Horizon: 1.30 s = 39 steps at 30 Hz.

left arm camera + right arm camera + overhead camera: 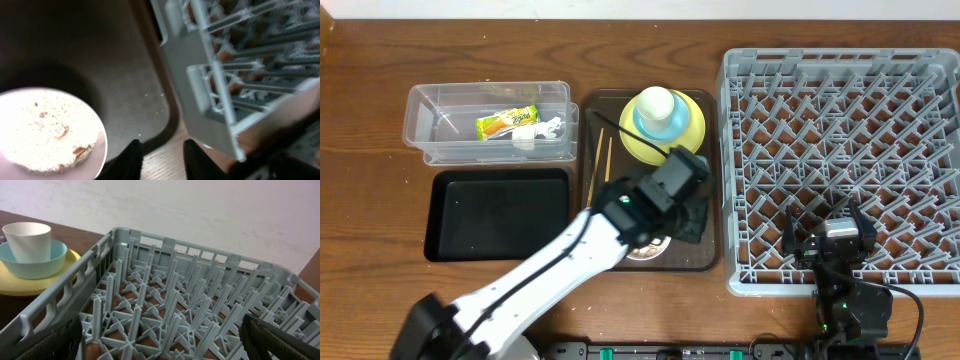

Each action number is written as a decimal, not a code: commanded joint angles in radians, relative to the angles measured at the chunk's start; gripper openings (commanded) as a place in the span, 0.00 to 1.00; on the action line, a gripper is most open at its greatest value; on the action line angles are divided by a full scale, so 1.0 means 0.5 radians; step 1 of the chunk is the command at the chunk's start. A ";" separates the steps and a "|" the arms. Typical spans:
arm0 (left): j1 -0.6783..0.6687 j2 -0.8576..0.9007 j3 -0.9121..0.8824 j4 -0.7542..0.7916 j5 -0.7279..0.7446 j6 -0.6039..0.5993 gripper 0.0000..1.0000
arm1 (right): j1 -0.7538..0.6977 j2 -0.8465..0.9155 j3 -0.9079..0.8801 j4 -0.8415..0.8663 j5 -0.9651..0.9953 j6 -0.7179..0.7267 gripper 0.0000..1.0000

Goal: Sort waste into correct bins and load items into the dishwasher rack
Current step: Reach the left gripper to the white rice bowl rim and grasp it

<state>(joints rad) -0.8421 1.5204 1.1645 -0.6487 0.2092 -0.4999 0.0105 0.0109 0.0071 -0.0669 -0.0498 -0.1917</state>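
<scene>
The white bowl, holding beige food scraps, sits at the front of the brown serving tray. My left gripper is moving, partly open, just right of it, its fingers empty over the tray's corner. Overhead, only a sliver of the bowl shows under my arm. The white cup stands in the blue bowl on the yellow plate. Two chopsticks lie on the tray's left. The wrapper and napkin lie in the clear tub. My right gripper is open and empty over the front of the rack.
The black tray lies in front of the clear tub. The rack's near wall stands close to the right of my left fingers. In the right wrist view the rack's pegs rise between my open fingers.
</scene>
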 commanded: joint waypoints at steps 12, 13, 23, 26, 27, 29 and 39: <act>-0.013 0.283 -0.006 -0.093 -0.348 0.000 0.39 | -0.002 -0.008 -0.004 -0.008 -0.007 0.007 0.99; -0.013 0.294 -0.007 -0.100 -0.364 -0.005 0.39 | -0.002 -0.008 -0.004 -0.008 -0.007 0.007 0.99; -0.013 0.468 -0.043 -0.098 -0.369 -0.028 0.40 | -0.002 -0.008 -0.004 -0.008 -0.008 0.007 0.99; -0.013 0.506 -0.046 -0.096 -0.369 -0.028 0.40 | -0.002 -0.008 -0.004 -0.008 -0.008 0.007 0.99; -0.013 0.514 -0.046 -0.098 -0.369 -0.027 0.39 | -0.002 -0.008 -0.004 -0.008 -0.008 0.007 0.99; -0.013 0.517 -0.055 -0.098 -0.369 -0.027 0.39 | -0.002 -0.008 -0.004 -0.008 -0.008 0.007 0.99; -0.013 0.517 -0.095 -0.106 -0.368 -0.027 0.39 | -0.002 -0.008 -0.004 -0.008 -0.008 0.007 0.99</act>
<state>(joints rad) -0.8482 1.7767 1.1316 -0.6956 0.0448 -0.5007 0.0105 0.0109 0.0071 -0.0669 -0.0498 -0.1917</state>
